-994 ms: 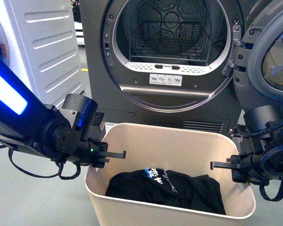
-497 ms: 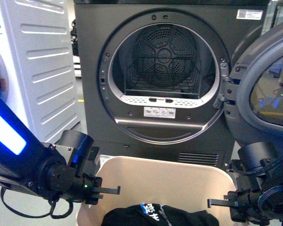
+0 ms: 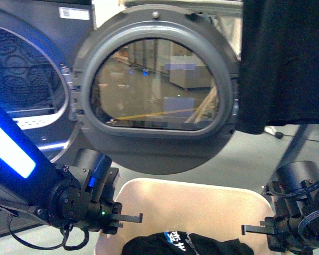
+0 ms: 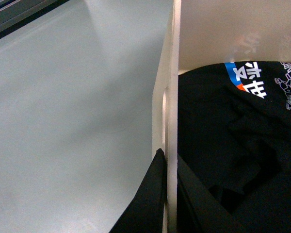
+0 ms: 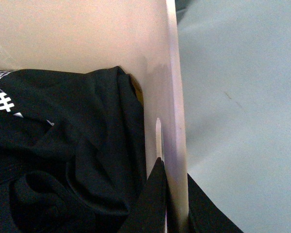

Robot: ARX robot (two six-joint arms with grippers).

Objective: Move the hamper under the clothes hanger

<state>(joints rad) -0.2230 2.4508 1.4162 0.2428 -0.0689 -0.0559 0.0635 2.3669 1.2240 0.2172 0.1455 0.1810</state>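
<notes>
Status: transport step in progress, judged not complete.

The dryer and its round door, swung open, fill the left and centre of the front view; a black cloth hangs at upper right; the slanted dark leg below it is judged to belong to the clothes hanger.

The hamper sits low in the centre of the front view, in front of the open door and to the left of the hanging cloth; it is not under the cloth. A black garment with printed lettering lies inside it.

The left pincer is clamped on the hamper's left wall; the left wrist view shows one of its fingers outside the wall and the other inside, both against it. The right pincer is clamped on the right wall in the same manner, with fingers on either side.

Done: two-sided grasp established. Left to do, as judged: carry the hamper toward the robot's right until it stands beneath the hanger; set it down; release.

Limits of observation:
- The hanger's horizontal bar is cut off by the top edge; only one leg shows; its span cannot be determined.
- The lower part of the hamper is out of frame; whether its base rests on the floor or is lifted cannot be told.
- The slot handles are not visible.
- The front view is blurred; fine detail is unreliable.
</notes>
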